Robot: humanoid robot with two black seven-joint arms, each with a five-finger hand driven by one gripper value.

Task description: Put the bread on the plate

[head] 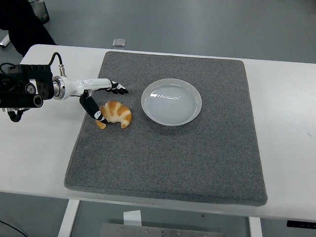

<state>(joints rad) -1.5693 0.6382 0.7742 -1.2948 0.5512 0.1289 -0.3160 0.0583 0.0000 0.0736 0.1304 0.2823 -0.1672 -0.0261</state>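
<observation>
Head view, from high on the robot's side, looking forward and down. A white table [291, 123] fills most of the frame, and a large dark grey mat [168, 148] with rounded corners covers its middle. Grey floor lies beyond the far edge, where 1 small pale square object [118, 42] sits on the ground.

On the mat, toward its far half, stands a round white plate [172, 101], shallow and bare inside. To its left, near but not touching, lies the bread [116, 113], a golden-brown croissant curved like a crescent with both tips pointing toward the near edge. It rests on the mat near the mat's left border. Nothing lies between the bread and the plate.

1 arm is visible, the left arm [27, 89], coming in from the left edge over the bare table. Its forearm is black and bulky with a cable looped above it, narrowing to a white wrist section. The left hand [101, 96] reaches over the mat's left border with its black fingers [117, 89] stretched out roughly level, spread above the far side of the bread and pointing toward the plate. The thumb [94, 108] angles down and its tip meets the bread's left end. The hand is wide and holds nothing.
</observation>
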